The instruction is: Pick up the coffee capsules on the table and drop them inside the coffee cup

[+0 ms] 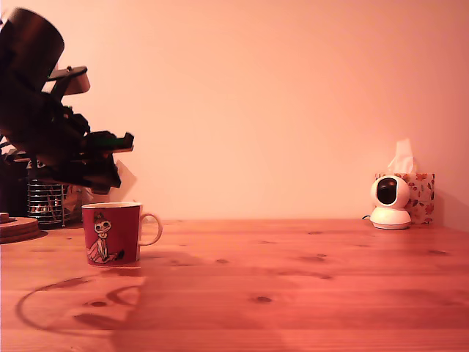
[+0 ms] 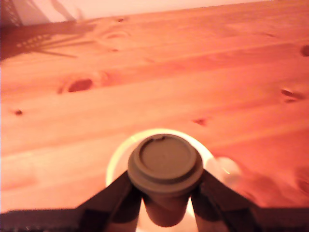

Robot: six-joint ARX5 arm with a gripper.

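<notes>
Now the gripper (image 2: 165, 205) pinches a capsule (image 2: 165, 166) right above the cup (image 1: 112, 233), which sits at about nine o'clock on the table (image 1: 293, 293), so I think only the drop is left.

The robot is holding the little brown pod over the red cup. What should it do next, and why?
Probably open the gripper and let go. In the wrist view the coffee capsule sits pinched between the fingers with the pale inside of the coffee cup showing all around it, so it looks lined up. In the exterior view the gripper hangs just above the cup's rim, so the pod should fall inside.
</notes>
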